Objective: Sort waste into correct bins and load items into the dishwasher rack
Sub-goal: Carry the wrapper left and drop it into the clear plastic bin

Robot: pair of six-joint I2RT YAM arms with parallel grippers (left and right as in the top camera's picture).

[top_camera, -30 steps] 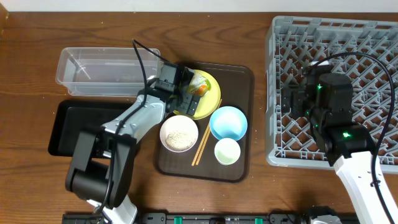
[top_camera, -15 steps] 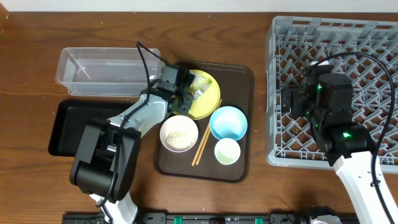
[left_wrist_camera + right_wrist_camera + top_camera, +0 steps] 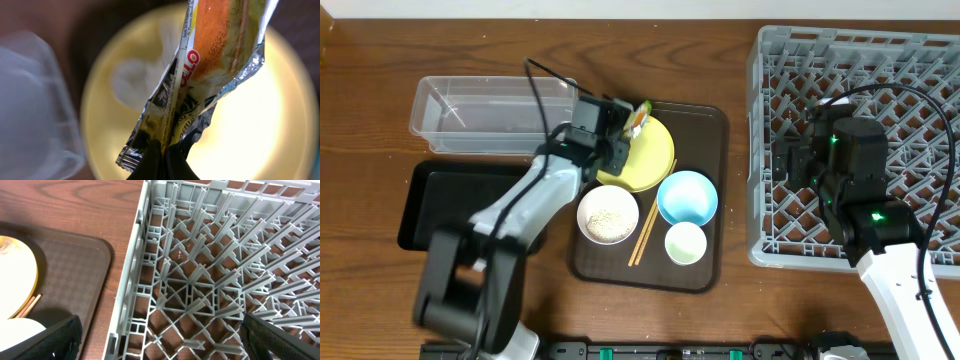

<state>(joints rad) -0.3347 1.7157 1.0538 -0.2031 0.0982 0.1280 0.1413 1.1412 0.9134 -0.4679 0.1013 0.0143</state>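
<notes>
Brown wooden desk (image 3: pixel 370 60) below, left claw (image 3: pixel 626 125) clamped on snack wrapper (image 3: pixel 639 116) at upper edge of yellow plate (image 3: pixel 652 162), wrapper's long axis running up-right from the grip, clear tub (image 3: pixel 430 108) just leftward, right claw (image 3: pixel 167 340) spread wide over rack (image 3: pixel 757 200) far right.

The wrapper (image 3: pixel 215 40) is orange and yellow with red lettering and silver foil edges. The plate (image 3: pixel 658 158) is yellow. The blue bowl (image 3: pixel 687 197) is a light shade. The white bowl (image 3: pixel 583 214) holds off-white rice (image 3: pixel 608 216). The cup (image 3: pixel 685 243) is pale greenish white and the chopsticks (image 3: pixel 645 236) tan. The serving tray (image 3: pixel 75 275) is dark brown with a fine diamond pattern. The rack (image 3: pixel 920 60) is grey, the tub (image 3: pixel 470 110) clear, the black tray (image 3: pixel 430 200) plain, and the table (image 3: pixel 380 60) brown wood grain.
</notes>
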